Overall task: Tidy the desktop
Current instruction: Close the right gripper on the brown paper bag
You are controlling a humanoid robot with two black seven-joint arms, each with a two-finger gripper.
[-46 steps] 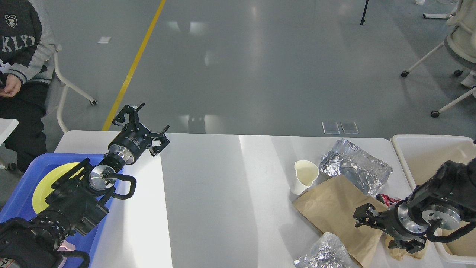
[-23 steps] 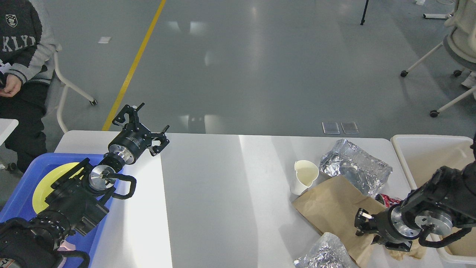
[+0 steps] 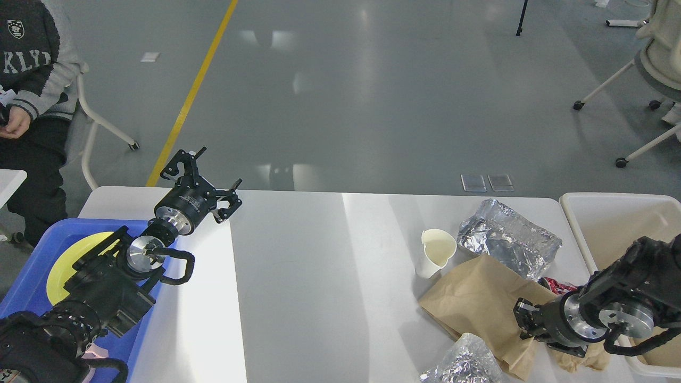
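Since the earlier frames the right gripper (image 3: 522,321) has barely moved at the near edge of the flat brown paper bag (image 3: 481,298), while the left arm has not moved. The right gripper is seen end-on and dark against the paper; its fingers are closed, but whether they hold the bag cannot be told.

Nearest, a crumpled piece of silver foil (image 3: 462,364) lies at the front edge of the wide white rectangular desktop (image 3: 319,287), just beside the bag's near corner. The bag lies flat, covering most of a red-printed can (image 3: 553,287) that shows at its right edge. In my judgement the right arm is placed low here to take the bag by its edge, since the off-white plastic tub (image 3: 580,213) stands just to the right as a likely place for rubbish.

At the left, a blue plastic tray (image 3: 32,276) holds a yellow round plate (image 3: 66,260), largely hidden by the left arm.

Farther back, a white paper cup (image 3: 435,252) stands upright against the bag's far corner, and a larger crumpled silver foil sheet (image 3: 508,236) lies behind it. The left gripper (image 3: 205,178) hovers over the desktop's far left corner, fingers spread wide and holding nothing, apparently parked clear of the work.

Beyond the desktop a seated person in a grey sweater (image 3: 26,58) is at the far left.
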